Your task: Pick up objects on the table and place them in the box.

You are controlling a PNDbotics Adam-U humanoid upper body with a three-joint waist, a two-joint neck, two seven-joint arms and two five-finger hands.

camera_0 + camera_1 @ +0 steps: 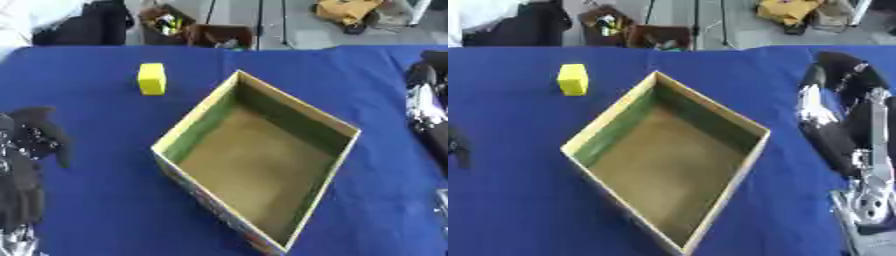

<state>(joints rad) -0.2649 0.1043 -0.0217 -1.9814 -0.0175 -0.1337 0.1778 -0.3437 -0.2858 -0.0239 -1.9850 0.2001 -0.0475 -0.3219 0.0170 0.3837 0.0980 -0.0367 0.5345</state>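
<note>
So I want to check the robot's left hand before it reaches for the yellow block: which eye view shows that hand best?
The left eye view. There the left hand shows at the picture's left edge as a dark palm with fingers hanging down, well short of the yellow block. The right eye view catches only a dark sliver of it at the left edge.

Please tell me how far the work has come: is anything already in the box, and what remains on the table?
Nothing looks done yet: the box shows only its bare brown floor. Nothing is in hand either: the left hand sits at the table's left edge holding nothing, and the right hand is at the right edge, also without an object. What is left: the yellow block stands on the blue cloth, beyond the box's left corner, apart from it.
</note>
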